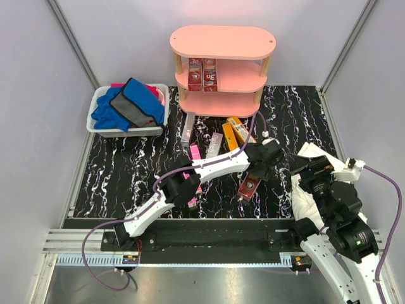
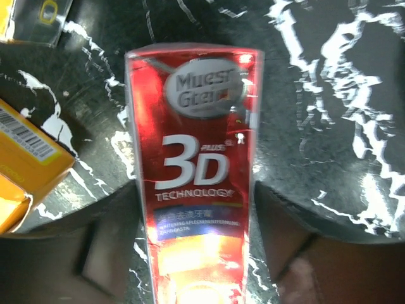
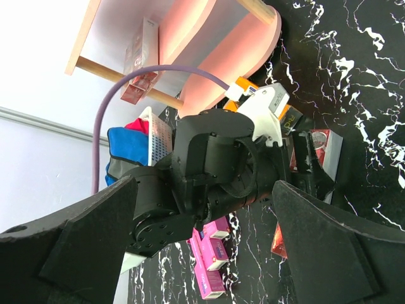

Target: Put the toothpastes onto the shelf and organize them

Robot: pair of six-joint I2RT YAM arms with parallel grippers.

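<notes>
Marbled tabletop (image 1: 114, 183), red toothpaste (image 2: 196, 177) base offscreen.

The top camera looks down from above the near edge, taking in the whole table (image 1: 126, 180) and shelf (image 1: 221, 41). The left wrist camera hangs close over a red box (image 2: 196, 177). The right wrist camera looks across, sharing that box and the shelf.

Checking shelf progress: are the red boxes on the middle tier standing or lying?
Lying. Both dark red toothpastes lie flat, side by side, on the middle tier of the shelf.
</notes>
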